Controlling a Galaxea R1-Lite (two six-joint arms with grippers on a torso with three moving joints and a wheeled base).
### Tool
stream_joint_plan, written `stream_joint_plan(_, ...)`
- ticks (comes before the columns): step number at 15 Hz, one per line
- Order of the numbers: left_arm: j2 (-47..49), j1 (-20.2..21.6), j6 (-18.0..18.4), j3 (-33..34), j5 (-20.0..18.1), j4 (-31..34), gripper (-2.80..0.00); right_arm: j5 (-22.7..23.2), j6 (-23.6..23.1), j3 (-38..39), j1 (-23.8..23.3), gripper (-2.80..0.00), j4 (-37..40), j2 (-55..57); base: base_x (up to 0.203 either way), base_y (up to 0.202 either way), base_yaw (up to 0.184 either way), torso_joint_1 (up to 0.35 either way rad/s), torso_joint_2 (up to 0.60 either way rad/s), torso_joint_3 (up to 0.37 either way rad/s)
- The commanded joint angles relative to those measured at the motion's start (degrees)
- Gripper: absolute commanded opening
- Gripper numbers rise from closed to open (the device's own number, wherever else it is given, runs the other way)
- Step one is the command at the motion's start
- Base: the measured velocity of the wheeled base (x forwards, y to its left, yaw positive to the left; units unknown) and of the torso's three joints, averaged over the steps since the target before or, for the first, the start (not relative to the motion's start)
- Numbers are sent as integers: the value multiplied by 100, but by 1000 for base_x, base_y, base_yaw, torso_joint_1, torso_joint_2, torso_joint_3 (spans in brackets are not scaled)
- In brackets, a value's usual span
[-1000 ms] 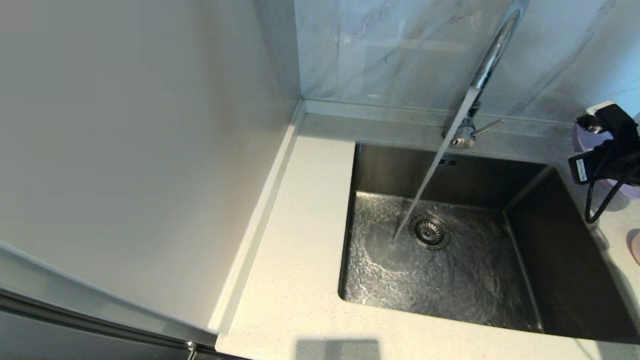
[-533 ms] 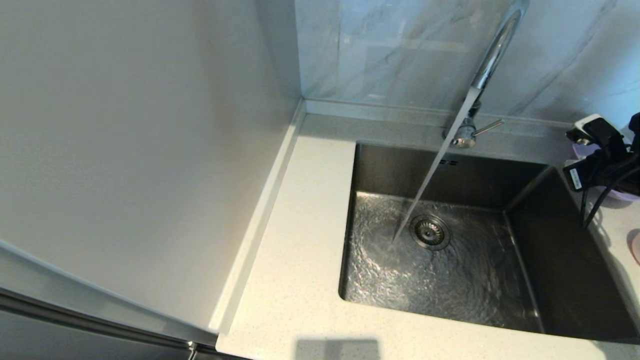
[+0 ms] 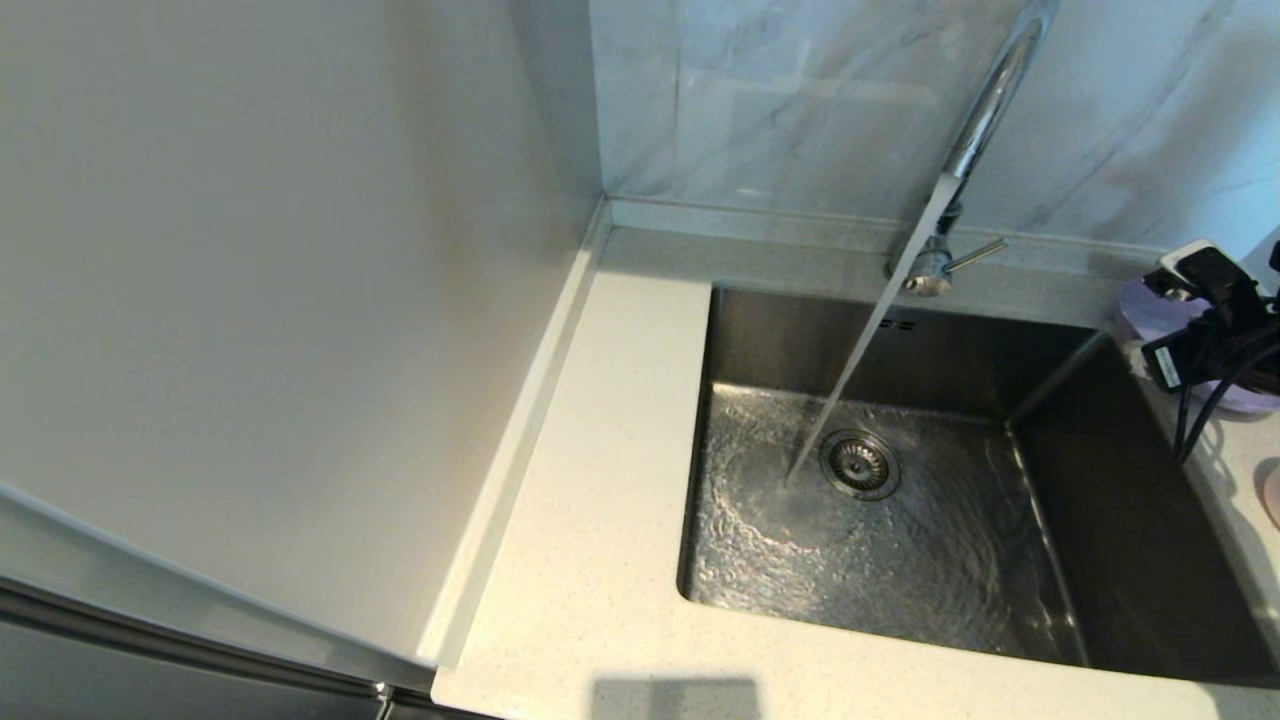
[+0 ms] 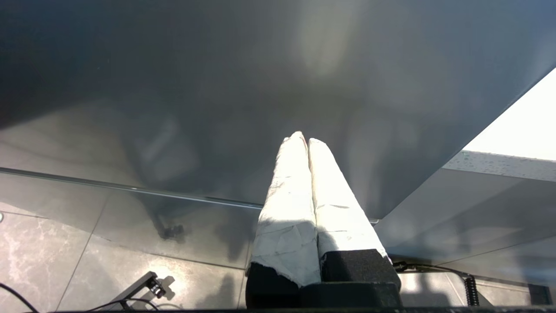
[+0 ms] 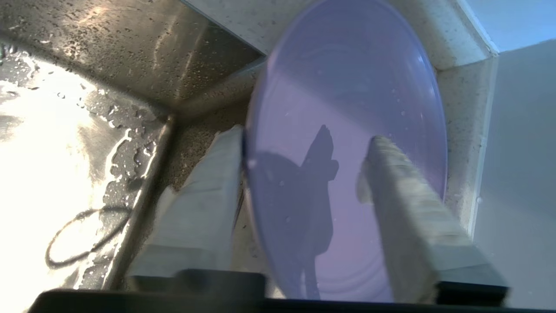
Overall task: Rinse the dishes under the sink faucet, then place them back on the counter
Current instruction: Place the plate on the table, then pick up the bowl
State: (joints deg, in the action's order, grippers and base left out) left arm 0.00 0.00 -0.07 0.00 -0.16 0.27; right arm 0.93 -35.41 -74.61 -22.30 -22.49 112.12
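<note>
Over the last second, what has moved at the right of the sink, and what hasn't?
The right gripper dropped lower over the lavender plate on the counter; its open fingers straddle the plate's rim. The plate appears lower too. Water kept running from the faucet into the sink; the cup stayed put.

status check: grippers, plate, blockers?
Right gripper open, fingers astride round lavender plate on speckled counter by steel sink. Left gripper shut, parked. Chrome faucet running. No blockers seen.
</note>
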Motion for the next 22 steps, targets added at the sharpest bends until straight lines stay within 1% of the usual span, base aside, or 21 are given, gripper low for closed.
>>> stream_joint_plan(1, 0, 0, -1, 0, -2, 0, -280, 4, 3, -5, -3, 0, -18, -83, 0, 0, 0, 0, 0, 0)
stream_joint_plan(5, 0, 0, -1, 0, -2, 0, -280, 124, 42, 332, 13, 0, -2, -715, 0, 0, 0, 0, 0, 0)
stream_joint_plan(9, 0, 0, -1, 0, -2, 0, -280, 876, -64, 783, 35, 0, -144, -1439, 0, 0, 0, 0, 0, 0)
stream_joint_plan(11, 0, 0, -1, 0, -2, 0, -280, 987, -63, 955, 121, 0, -181, -1875, 0, 0, 0, 0, 0, 0)
stream_joint_plan(13, 0, 0, -1, 0, -2, 0, -280, 995, -44, 1064, 178, 0, -130, -2312, 0, 0, 0, 0, 0, 0)
stream_joint_plan(14, 0, 0, -1, 0, -2, 0, -280, 925, -13, 1089, 177, 0, 215, -2574, 0, 0, 0, 0, 0, 0)
stream_joint_plan(15, 0, 0, -1, 0, -2, 0, -280, 764, 42, 1058, 174, 0, 952, -2801, 0, 0, 0, 0, 0, 0)
stream_joint_plan(17, 0, 0, -1, 0, -2, 0, -280, 360, 407, 753, 133, 0, 2879, -3173, 0, 0, 0, 0, 0, 0)
stream_joint_plan(18, 0, 0, -1, 0, -2, 0, -280, 254, 623, 535, 85, 0, 3850, -3291, 0, 0, 0, 0, 0, 0)
stream_joint_plan(19, 0, 0, -1, 0, -2, 0, -280, 180, 869, 211, 39, 0, 4943, -3379, 0, 0, 0, 0, 0, 0)
stream_joint_plan(20, 0, 0, -1, 0, -2, 0, -280, 131, 1147, -143, 10, 0, 5867, -3431, 0, 0, 0, 0, 0, 0)
stream_joint_plan(21, 0, 0, -1, 0, -2, 0, -280, 88, 1536, -452, -13, -280, 6558, -3472, 0, 0, 0, 0, 0, 0)
stream_joint_plan(22, 0, 0, -1, 0, -2, 0, -280, -1, 1913, -581, -33, -280, 6864, -3511, 0, 0, 0, 0, 0, 0)
